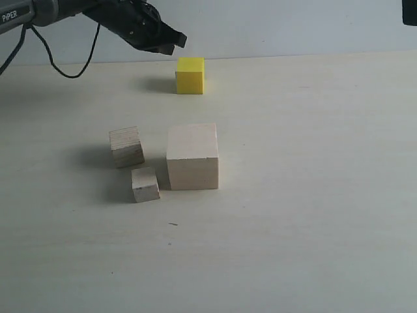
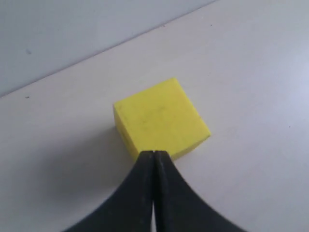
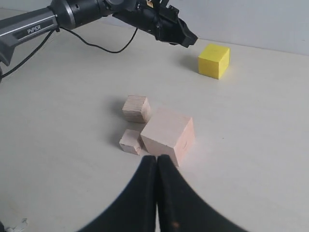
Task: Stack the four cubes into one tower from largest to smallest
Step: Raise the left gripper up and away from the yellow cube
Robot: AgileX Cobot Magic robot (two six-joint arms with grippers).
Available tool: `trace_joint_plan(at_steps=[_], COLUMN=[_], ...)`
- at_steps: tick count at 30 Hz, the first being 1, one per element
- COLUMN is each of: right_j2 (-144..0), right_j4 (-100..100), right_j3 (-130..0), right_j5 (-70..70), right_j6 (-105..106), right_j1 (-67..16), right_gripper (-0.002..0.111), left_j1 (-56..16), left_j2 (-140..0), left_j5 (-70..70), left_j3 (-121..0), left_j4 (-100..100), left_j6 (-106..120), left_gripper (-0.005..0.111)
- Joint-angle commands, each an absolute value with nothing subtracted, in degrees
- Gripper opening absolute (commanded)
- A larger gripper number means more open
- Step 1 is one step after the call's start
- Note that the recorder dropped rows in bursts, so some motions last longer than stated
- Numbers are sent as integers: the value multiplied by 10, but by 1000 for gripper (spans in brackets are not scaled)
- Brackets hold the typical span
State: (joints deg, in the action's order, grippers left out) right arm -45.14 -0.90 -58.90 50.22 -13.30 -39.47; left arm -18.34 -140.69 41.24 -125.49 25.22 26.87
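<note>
Exterior view: yellow cube (image 1: 189, 75) squarely face-on, resting flat.

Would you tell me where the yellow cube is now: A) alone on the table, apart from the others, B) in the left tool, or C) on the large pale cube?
A: the yellow cube rests on the table alone; the left tool is shut, empty.

a pale, faintly grained worktop (image 1: 313, 215) fills most of the view and meets a plain light grey-blue wall (image 1: 293, 26) at the back. a tiny dark speck (image 1: 172, 224), perhaps a scratch, marks the near surface.
</note>
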Motion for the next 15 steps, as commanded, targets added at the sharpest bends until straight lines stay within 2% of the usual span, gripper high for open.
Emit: trace_joint_plan(at_steps=[1,9,15], right_j2=[-454,-499,-583], right_j4=[63,234,266], right_j3=[-587,-587,-587], right_j5=[520,562,514], right_j6=[-188,-274,-274], right_j1=[-393,-393,-393], right_gripper=[0,0,0], left_j1=[-181,-156,-132], left_j2=[-1402,-1382,-1356], left_j5=[443,480,479], left_j3=[-1255,-1255,-1255], left_j4=[229,242,267], left_j6=[266,266,266], left_gripper=[0,0,0])
